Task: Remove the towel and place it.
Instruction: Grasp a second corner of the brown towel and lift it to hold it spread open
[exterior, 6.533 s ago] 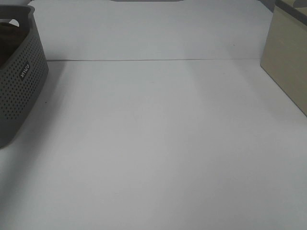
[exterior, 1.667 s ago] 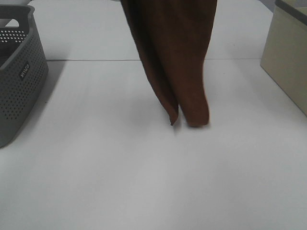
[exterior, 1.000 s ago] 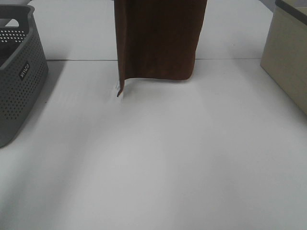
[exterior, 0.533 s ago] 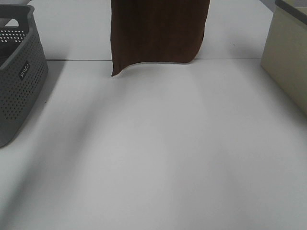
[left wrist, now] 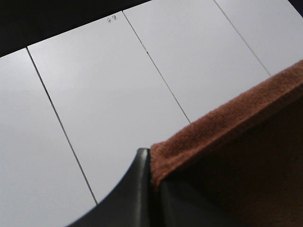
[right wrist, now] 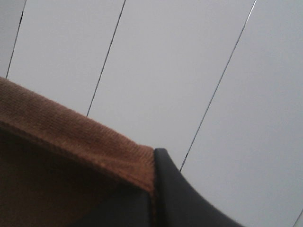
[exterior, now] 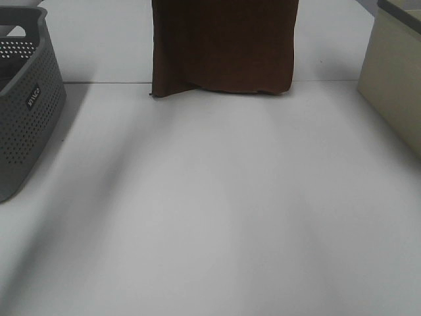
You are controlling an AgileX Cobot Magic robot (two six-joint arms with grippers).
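The towel (exterior: pixel 222 45), dark reddish-brown terry cloth, hangs spread from above the top edge of the exterior high view, its lower hem over the far part of the white table (exterior: pixel 210 217). Neither gripper shows in that view. In the left wrist view, my left gripper (left wrist: pixel 150 182) is shut on one upper corner of the towel (left wrist: pixel 236 156). In the right wrist view, my right gripper (right wrist: pixel 154 187) is shut on the other upper corner of the towel (right wrist: pixel 61 161). The white tag is not visible.
A grey perforated basket (exterior: pixel 26 99) stands at the left edge of the table. A beige box (exterior: pixel 395 72) stands at the right edge. A seam crosses the table at the far side (exterior: pixel 99 83).
The towel has been lifted from the basket to the table's middle, raised and spread wide. Over the last second its lower hem rose and flattened out, its right edge moving right.
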